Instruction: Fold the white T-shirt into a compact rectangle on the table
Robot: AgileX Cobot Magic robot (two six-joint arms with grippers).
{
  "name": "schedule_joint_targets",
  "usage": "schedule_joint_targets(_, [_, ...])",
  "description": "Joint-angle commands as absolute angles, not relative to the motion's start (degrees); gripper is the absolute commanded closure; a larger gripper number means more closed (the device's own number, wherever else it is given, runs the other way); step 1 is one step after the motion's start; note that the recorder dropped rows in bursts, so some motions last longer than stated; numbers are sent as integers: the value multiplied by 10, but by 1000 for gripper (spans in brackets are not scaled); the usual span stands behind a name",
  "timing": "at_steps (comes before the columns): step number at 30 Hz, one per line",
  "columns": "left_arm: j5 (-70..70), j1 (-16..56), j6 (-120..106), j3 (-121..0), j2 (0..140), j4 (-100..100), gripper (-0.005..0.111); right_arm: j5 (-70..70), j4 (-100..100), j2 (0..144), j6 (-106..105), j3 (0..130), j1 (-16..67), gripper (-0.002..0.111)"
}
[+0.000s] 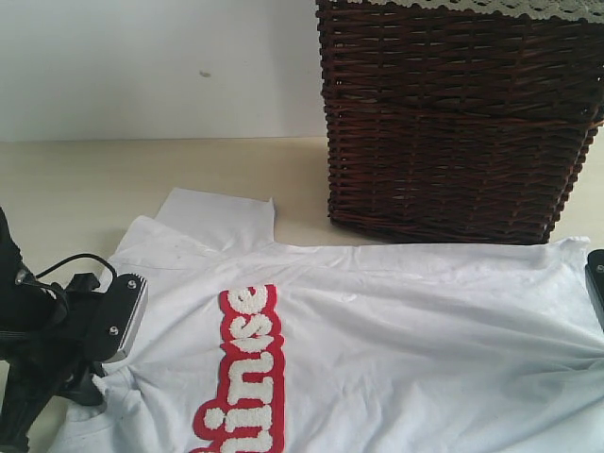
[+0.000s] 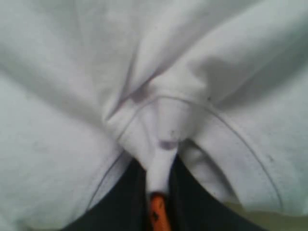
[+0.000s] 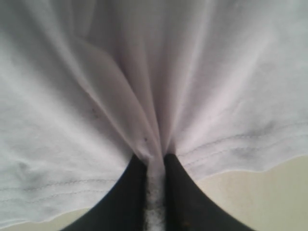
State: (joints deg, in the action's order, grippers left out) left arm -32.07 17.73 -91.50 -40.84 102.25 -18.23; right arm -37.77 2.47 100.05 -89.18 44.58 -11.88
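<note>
Spread nearest the camera, the white T-shirt (image 1: 406, 330) is lying flat on the tabletop (image 1: 75, 179), filling the lower part of the exterior view. Its long axis is running left to right. The neck end is pointing left and the hem (image 3: 231, 149) right, while one sleeve (image 1: 217, 219) is pointing away toward the wall (image 1: 142, 66). The fuzzy white lettering on its red band (image 1: 247, 368) is running sideways, toward the camera.

The left gripper (image 2: 161, 192) is pinching a fold of the shirt at the neck seam, with its jaws narrow and closed on the cloth. The right gripper (image 3: 155, 183) is clamping the stitched hem in the same narrow way.

The pale beige tabletop is showing bare at the left and behind the shirt. A dark wicker basket (image 1: 453, 123) with a lace-edged liner (image 1: 472, 6) is standing just beyond the shirt's far edge, in front of the plain white wall.

Only the left wrist view is showing the small orange tag (image 2: 156, 211), caught between the dark jaws. Only the right wrist view is showing the hem's double stitching. The basket and the lettering are appearing in the exterior view alone.
</note>
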Motion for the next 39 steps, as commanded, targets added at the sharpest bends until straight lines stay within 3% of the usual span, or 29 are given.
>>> schedule_joint_targets(1, [-286,180,-911,-386,1077,-186,107,-377,29,995,-894,444,-121,108])
schedule_joint_targets(39, [-274,180,-911,-386,1077,-209,107,-321,30,995,-898,444,-121,108])
